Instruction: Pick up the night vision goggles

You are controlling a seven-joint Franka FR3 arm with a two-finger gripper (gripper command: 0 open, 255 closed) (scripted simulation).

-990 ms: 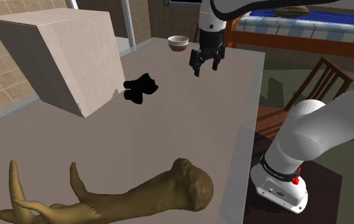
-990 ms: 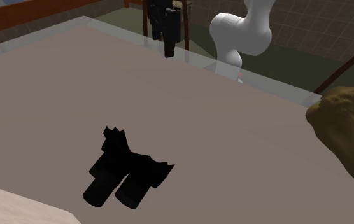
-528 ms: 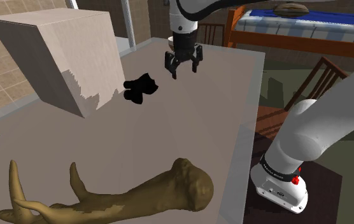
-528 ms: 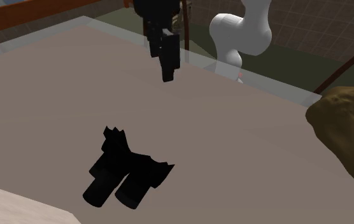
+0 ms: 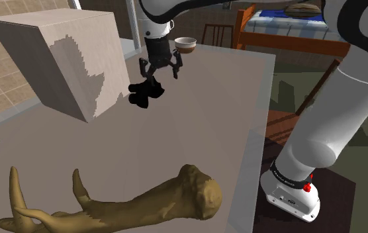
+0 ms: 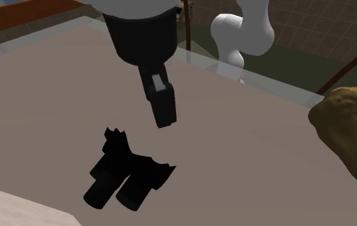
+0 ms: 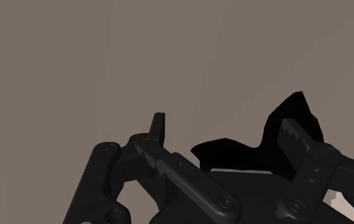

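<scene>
Gripper (image 5: pixel 159 71) hangs above the tabletop (image 5: pixel 202 112), fingers apart, nothing between them

Night vision goggles (image 5: pixel 145 91): black, twin tubes, lying flat near the foot of the big pale box (image 5: pixel 63 59). In the second exterior view the gripper (image 6: pixel 163 115) is above and a little beyond the goggles (image 6: pixel 129 170), not touching. In the wrist view the goggles (image 7: pixel 233 156) lie nearer one finger than the other, off the middle of the gap around the gripper (image 7: pixel 223 124)

Step in hand, as I judge it: lining up before the descent. To do it well:
- shift until the body sits midway between the fingers
- turn the wrist so the fingers straddle the narrow way across the tubes
- come straight down, fingers wide until they bracket both sides
- close on the solid body, not the jagged end
- mind the box wall close by

Count: one pair of goggles, one box, one bowl (image 5: pixel 185 44) at the far end, one antler-like brown piece (image 5: pixel 143 202) at the near end
</scene>
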